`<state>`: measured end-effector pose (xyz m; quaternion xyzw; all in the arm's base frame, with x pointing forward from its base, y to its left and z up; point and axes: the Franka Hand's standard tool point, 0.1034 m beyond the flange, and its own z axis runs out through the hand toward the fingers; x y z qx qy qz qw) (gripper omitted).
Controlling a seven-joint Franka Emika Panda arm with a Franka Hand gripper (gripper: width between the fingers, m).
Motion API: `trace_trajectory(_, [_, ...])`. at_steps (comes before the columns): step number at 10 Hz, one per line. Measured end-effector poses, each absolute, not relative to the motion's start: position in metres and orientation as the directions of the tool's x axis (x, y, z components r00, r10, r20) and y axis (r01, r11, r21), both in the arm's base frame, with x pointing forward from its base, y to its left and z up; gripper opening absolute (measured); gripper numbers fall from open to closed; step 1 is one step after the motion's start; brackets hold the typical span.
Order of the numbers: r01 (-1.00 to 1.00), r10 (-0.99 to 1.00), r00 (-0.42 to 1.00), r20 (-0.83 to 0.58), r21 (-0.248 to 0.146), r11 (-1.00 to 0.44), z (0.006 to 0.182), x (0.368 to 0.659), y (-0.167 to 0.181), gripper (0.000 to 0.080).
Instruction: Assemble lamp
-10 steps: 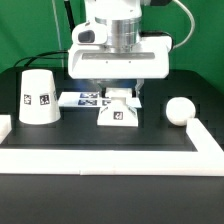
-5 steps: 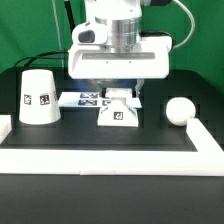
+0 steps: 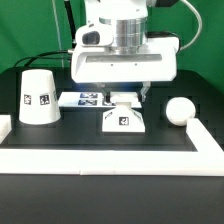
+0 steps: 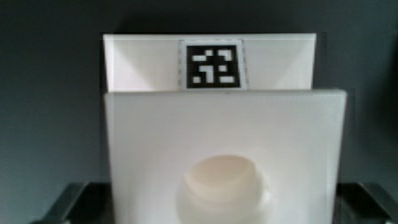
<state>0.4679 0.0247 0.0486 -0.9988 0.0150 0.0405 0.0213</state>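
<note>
**Operator:** Which step is this?

**Spotter:** You're on the first piece. Your pincer point(image 3: 123, 97) hangs straight over the base point(image 3: 122, 121). Its jaws reach down either side of the raised block and, as far as I can judge, are clamped on it. The base sits mid-tabletop point(image 3: 100, 142), just in front of the marker board point(image 3: 84, 99).

**Operator:** And the other parts?

**Spotter:** The shade point(image 3: 38, 97) stands upright toward the exterior view's left. The bulb point(image 3: 179, 110) lies toward its right. Both are well apart from the base. Nothing is joined, so you're early in the job.

**Operator:** What does the wrist view give me?

**Spotter:** The base point(image 4: 222, 130) fills it. Its tag point(image 4: 214, 65) and the round socket point(image 4: 228, 185) both show, and the socket has nothing in it.

**Operator:** Next?

**Spotter:** My judgement: settle the base flat where you want it, socket upward. Then let go and pull straight up so you don't drag it. After that you'll need the bulb. It's round, so expect it to roll if you nudge it before the jaws close.
</note>
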Motion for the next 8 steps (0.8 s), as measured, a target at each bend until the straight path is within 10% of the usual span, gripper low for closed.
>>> trace_trajectory(8, [0.025,0.025,1.000,0.009,-0.055,-0.998,0.050,0.544,0.060,0.0535])
